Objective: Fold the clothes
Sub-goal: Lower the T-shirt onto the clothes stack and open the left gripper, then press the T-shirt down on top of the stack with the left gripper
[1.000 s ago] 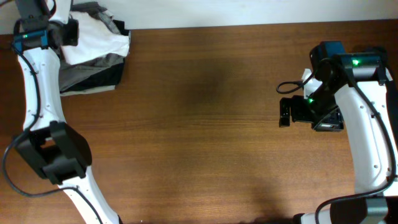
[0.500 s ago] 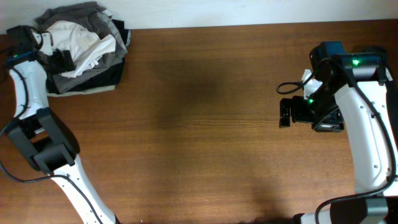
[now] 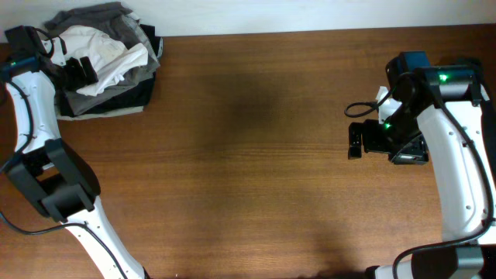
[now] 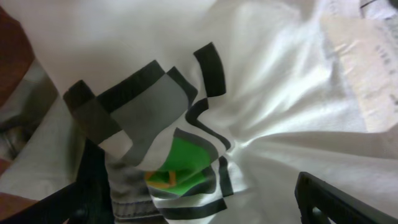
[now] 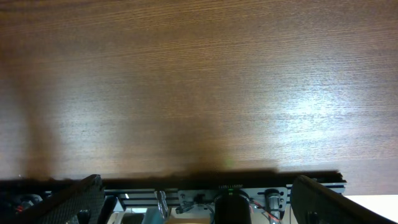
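Observation:
The white T-shirt (image 3: 108, 53) lies crumpled on top of a pile at the table's far left corner. My left gripper (image 3: 78, 70) hovers over the shirt's left part with its jaws spread wide, holding nothing. In the left wrist view the white fabric (image 4: 292, 81) fills the frame, with a black, grey and green label (image 4: 180, 155) between the dark fingers (image 4: 333, 202); the left gripper (image 4: 199, 193) is open above it. My right gripper (image 3: 355, 141) stands open over bare wood at the right, far from the shirt. In the right wrist view the right gripper (image 5: 199, 199) has nothing between its fingers.
Grey, black and beige garments (image 3: 108, 99) lie stacked under the shirt. The brown wooden table (image 3: 256, 155) stretches between the two arms. Its back edge meets a white wall. The right wrist view shows the table edge with a metal rail (image 5: 230, 196) beyond it.
My left gripper opened and let go of the white T-shirt, which dropped onto the pile. The left arm moved down and towards the near edge of the table. The right arm has not moved.

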Robot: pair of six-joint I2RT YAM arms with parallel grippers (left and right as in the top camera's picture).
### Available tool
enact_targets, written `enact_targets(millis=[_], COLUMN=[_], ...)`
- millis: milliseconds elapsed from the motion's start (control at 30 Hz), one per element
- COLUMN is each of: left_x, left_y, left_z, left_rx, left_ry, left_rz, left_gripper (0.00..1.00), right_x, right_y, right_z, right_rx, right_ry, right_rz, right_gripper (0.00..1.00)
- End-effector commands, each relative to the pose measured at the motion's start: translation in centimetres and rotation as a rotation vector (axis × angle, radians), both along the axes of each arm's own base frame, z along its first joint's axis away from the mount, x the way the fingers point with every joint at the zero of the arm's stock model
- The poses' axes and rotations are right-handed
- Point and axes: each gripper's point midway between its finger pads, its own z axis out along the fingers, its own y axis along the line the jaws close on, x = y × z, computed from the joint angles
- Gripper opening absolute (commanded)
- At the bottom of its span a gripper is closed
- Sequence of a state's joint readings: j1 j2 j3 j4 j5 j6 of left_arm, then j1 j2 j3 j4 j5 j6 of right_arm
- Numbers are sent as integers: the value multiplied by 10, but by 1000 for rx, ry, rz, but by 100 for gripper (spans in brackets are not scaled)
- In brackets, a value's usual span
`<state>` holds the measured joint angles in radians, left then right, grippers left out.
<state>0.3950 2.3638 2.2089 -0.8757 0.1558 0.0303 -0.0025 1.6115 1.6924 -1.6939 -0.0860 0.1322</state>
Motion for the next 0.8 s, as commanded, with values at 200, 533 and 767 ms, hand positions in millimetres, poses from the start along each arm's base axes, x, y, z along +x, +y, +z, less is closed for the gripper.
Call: enact_targets(millis=[200,533,767], left_x=[-2,-5,-25], left_y=[-25,-55,-69], left_z=[-41,-45,2], left_rx=[-189,-352,-417], left_ry=[62,63,78], left_rz=[-3,-73,-30], left_gripper=[89,1,2], right_x=[2,3,5], right_y=[-4,-4,-4], right_z=[6,6,6], right_rx=[-16,-16,-16], right_ry=[-25,-30,-41], right_rz=[-10,-10,-10], right_gripper=[99,99,99])
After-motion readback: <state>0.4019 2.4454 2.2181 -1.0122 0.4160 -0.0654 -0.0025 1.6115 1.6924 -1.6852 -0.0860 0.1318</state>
